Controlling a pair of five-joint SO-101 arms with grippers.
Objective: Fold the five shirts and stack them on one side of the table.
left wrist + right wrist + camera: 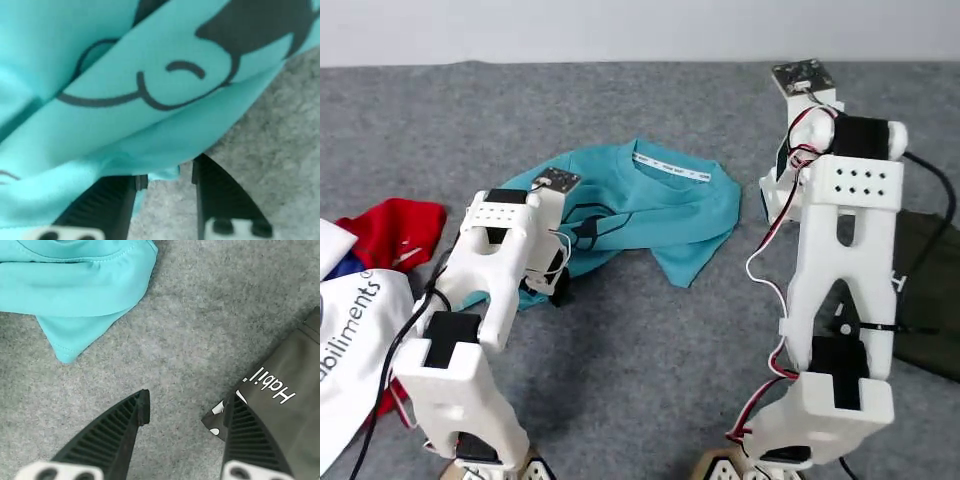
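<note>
A teal shirt (655, 200) with a dark drawing lies crumpled and partly folded over at the middle of the grey table (650, 340). My left gripper (552, 280) is at its near left edge. In the left wrist view the gripper (167, 172) is open, and the hem of the teal shirt (150, 100) hangs at its fingertips. My right gripper (187, 405) stands open over bare table, to the right of the teal shirt (75, 290). One of its fingers (247, 430) is beside a corner of a dark green shirt (287, 405).
The dark green shirt (925, 290) lies flat at the right edge, partly behind the right arm (845, 250). A red shirt (395, 232), a white printed shirt (355, 330) and a bit of blue cloth (342, 268) are heaped at the left edge.
</note>
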